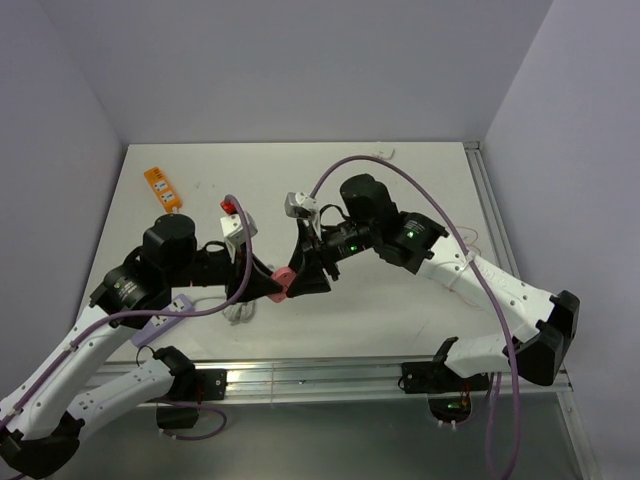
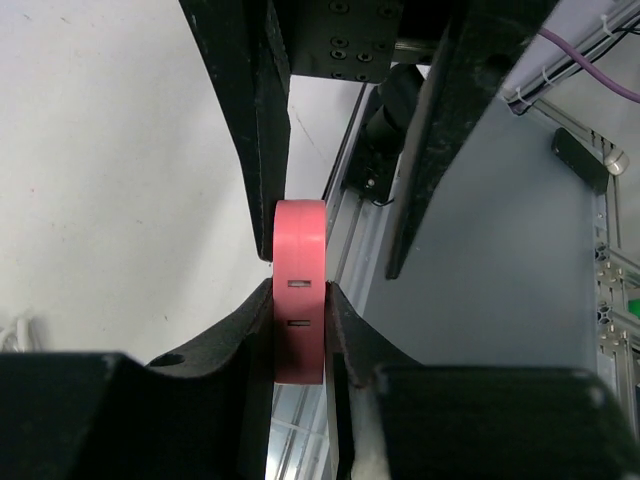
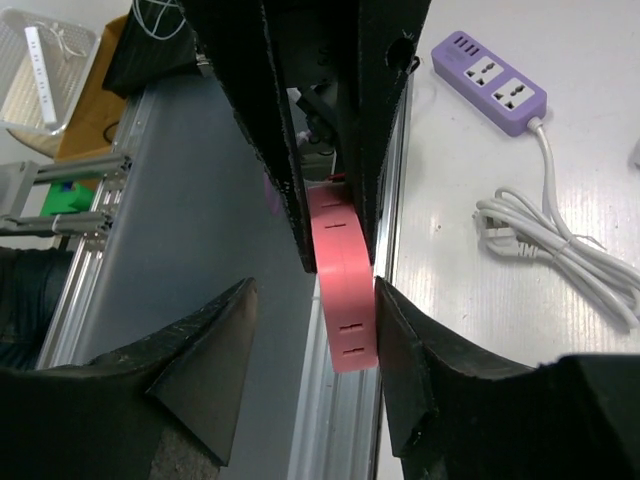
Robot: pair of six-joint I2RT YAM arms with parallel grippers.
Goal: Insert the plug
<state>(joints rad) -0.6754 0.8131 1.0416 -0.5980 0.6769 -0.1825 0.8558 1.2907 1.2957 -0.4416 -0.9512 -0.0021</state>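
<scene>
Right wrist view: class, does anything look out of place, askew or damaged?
Nothing is spilled or broken. One oddity: the pink block is off the table, pinched edge-on by the left hand, with the right hand open, a finger on either side.

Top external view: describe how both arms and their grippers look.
The left arm and right arm have white link shells, black rounded joint housings and a purple cable looping along each. Small green lights glow on the right arm. The left gripper and right gripper carry matte black, wedge-shaped fingers.
</scene>
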